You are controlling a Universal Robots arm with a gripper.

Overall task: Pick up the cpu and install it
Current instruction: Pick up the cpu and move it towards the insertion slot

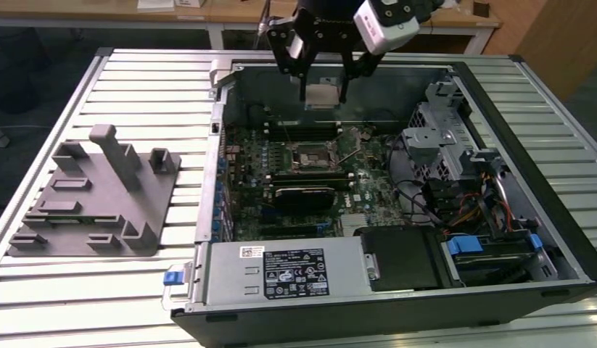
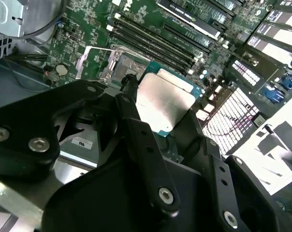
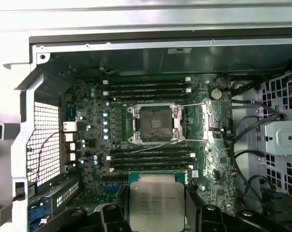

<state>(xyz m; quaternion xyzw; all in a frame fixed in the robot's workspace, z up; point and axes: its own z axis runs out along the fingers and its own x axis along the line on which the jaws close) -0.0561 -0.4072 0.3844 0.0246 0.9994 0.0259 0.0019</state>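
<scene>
Edges of the cpu (image 3: 157, 205) are being covered in the first wrist view: two opposite sides are being masked by the dark fingers (image 3: 109, 215), and a third is being cut off by the frame. In the second wrist view part of the cpu (image 2: 163, 104) is being hidden behind the fingers (image 2: 136, 121), and its underside is being turned away from the cameras. In the exterior view the arm (image 1: 323, 22) is being cut off by the picture's edge, and the contact between fingers and chip is hard to make out there.

The cpu is being shown as a small flat square with a silvery, matte metal lid, a pale rim and a thin green border. Fine print is being carried on the lid. It is being pinched at two opposite sides by the gripper (image 1: 323, 90), with the fingers being pressed against its edges. It is being held in the air, lid upward, above the open case (image 1: 569, 239), well apart from the grey tray (image 1: 90, 196) lying on the slatted table (image 1: 133, 80) at the exterior view's left. The socket (image 3: 154, 123) is being seen open, its metal frame being folded aside, between two banks of memory slots (image 3: 148, 87). The cpu is being held clear of it, not touching.
</scene>
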